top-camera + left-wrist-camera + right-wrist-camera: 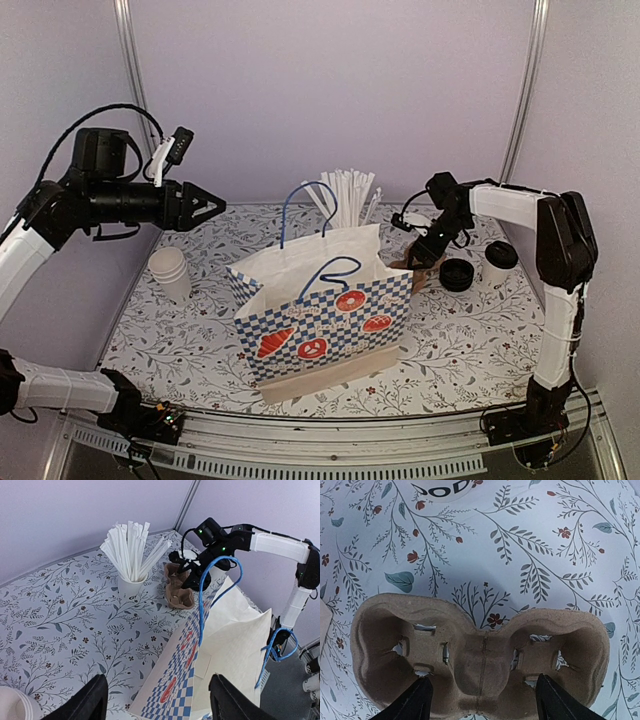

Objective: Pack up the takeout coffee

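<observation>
item: takeout coffee (499,262), small white paper cup, round black lid.
location: upright on the table's far right, well apart from the checked paper bag (320,310).
handling (judged): light, thin-walled, dents if squeezed; lid may pop off. take the wall below the lid, gently, and keep it level.
left gripper (215,207): fingers spread wide, empty, raised.
right gripper (425,250): fingers spread over a pulp cup carrier (480,650); contact unclear.
writing: white lettered object (442,486), cropped, black "od" legible. bag shows red pastry pictures, no readable text.
</observation>
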Tool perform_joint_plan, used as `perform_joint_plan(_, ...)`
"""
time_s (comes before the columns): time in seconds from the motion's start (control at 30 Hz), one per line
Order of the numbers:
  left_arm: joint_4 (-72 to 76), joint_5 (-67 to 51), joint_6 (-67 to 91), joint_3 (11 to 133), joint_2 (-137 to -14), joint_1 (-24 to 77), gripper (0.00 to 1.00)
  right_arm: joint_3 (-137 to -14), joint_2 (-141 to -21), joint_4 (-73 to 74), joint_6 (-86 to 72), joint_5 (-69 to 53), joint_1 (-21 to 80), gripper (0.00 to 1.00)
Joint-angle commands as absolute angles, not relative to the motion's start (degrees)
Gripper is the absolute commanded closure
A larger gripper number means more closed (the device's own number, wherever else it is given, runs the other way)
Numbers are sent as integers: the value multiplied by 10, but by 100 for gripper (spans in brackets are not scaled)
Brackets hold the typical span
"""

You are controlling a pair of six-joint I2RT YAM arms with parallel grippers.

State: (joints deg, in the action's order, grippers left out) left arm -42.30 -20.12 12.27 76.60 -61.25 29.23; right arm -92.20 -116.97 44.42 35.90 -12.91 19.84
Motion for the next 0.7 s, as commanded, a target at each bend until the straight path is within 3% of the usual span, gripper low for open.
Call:
perform_joint_plan(0.0,-421,-197,128,753,-609,297,28,-947,-1197,449,344,-112,201,26)
perform_joint_plan(0.33,-415,-200,126,749,-619,297,28,-956,-1226,452,339,-115,201,27)
perform_joint_plan(0.67,-410,-206,125,738,-619,296,29,-974,-1244,466,335,-126,201,40)
